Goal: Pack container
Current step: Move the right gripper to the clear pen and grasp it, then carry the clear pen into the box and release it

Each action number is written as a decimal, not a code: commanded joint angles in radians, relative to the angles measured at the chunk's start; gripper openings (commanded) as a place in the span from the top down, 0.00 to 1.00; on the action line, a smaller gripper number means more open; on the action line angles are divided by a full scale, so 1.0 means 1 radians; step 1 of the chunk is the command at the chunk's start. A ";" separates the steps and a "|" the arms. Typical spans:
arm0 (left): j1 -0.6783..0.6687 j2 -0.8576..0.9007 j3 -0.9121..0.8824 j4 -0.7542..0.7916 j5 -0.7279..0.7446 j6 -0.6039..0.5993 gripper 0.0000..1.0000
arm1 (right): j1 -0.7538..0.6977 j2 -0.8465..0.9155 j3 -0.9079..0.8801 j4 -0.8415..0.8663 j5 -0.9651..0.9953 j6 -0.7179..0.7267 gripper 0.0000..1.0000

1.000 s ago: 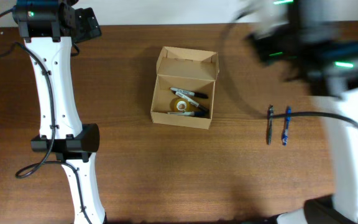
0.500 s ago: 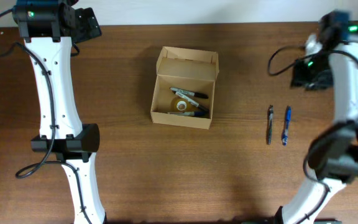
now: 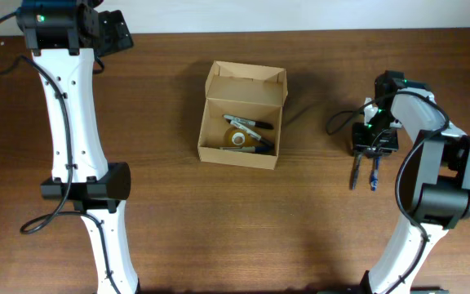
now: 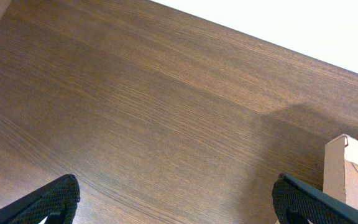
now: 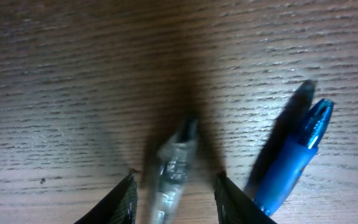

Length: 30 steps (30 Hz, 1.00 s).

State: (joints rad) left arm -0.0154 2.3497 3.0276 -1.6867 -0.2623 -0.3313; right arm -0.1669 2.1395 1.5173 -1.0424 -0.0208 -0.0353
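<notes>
dark wood table [image 3: 178,220], white wall [image 4: 328,25] behind.

The container [image 3: 237,156] is a small tan-brown cardboard box (plain, unmarked), upright and open mid-frame in the overhead view. Its hinged flap lid [image 3: 246,82] tilts back along the far edge.

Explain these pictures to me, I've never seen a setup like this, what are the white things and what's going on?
This is a robot: a left arm and a right arm at a wooden table. One picture looks down from above; the other two come from a camera on each wrist. An open cardboard box holds markers and a tape roll. A grey pen and a blue pen lie on the table apart from it. The right end effector is open astride the grey pen; the left end effector is open, holding nothing.
</notes>
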 commanded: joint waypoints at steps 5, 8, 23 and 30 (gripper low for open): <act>0.003 -0.009 -0.003 0.000 -0.004 0.015 0.00 | 0.030 0.009 -0.106 0.060 -0.029 -0.008 0.64; 0.003 -0.009 -0.003 0.000 -0.004 0.015 0.00 | 0.030 0.009 -0.111 0.066 -0.028 -0.008 0.86; 0.003 -0.009 -0.003 0.000 -0.004 0.015 0.00 | 0.065 -0.106 0.202 -0.084 -0.081 -0.021 0.96; 0.003 -0.009 -0.003 0.000 -0.004 0.015 0.00 | 0.253 -0.212 0.601 -0.250 -0.105 -0.230 0.96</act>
State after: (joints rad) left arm -0.0154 2.3497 3.0276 -1.6867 -0.2623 -0.3313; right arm -0.0139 2.0274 1.9842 -1.2579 -0.0769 -0.1223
